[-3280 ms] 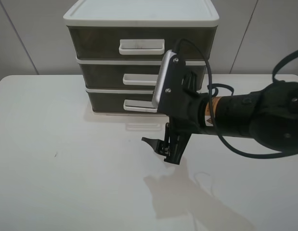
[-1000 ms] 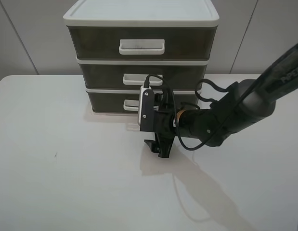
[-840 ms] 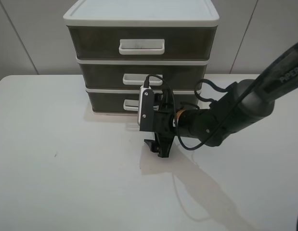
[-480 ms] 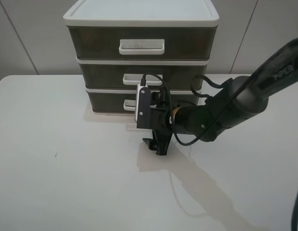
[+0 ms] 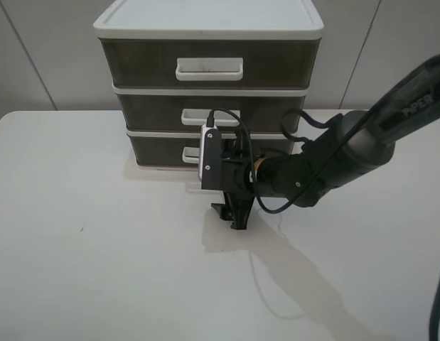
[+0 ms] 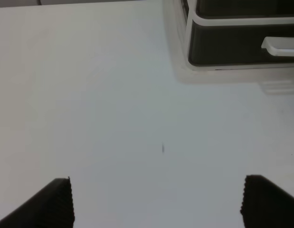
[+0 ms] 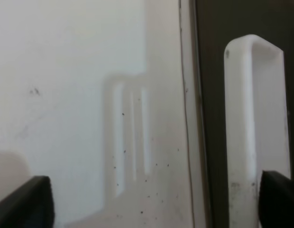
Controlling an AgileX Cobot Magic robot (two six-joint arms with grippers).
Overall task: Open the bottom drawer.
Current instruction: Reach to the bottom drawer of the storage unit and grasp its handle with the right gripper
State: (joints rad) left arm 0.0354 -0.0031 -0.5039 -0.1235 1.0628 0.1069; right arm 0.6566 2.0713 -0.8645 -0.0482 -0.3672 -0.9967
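The white-framed chest (image 5: 209,25) stands at the back of the table with three smoky drawers. The bottom drawer (image 5: 159,149) sits flush in its frame; its white loop handle (image 5: 191,155) is partly hidden by the right wrist. My right gripper (image 5: 234,213) hangs low just in front of it, close to the tabletop. In the right wrist view the gripper (image 7: 151,204) is open, the handle (image 7: 253,118) stands close ahead, and one fingertip (image 7: 279,194) overlaps its end. My left gripper (image 6: 158,204) is open and empty over bare table, the bottom drawer (image 6: 232,45) far ahead.
The white tabletop (image 5: 99,249) stretches to the left and in front of the chest. A black cable (image 5: 305,135) loops off the right arm beside the chest's right side. A grey panelled wall (image 5: 35,57) stands behind. The left arm does not show in the exterior view.
The right arm has come down and moved left, from above the table to right in front of the bottom drawer's handle. In the last second it crept slightly further left.
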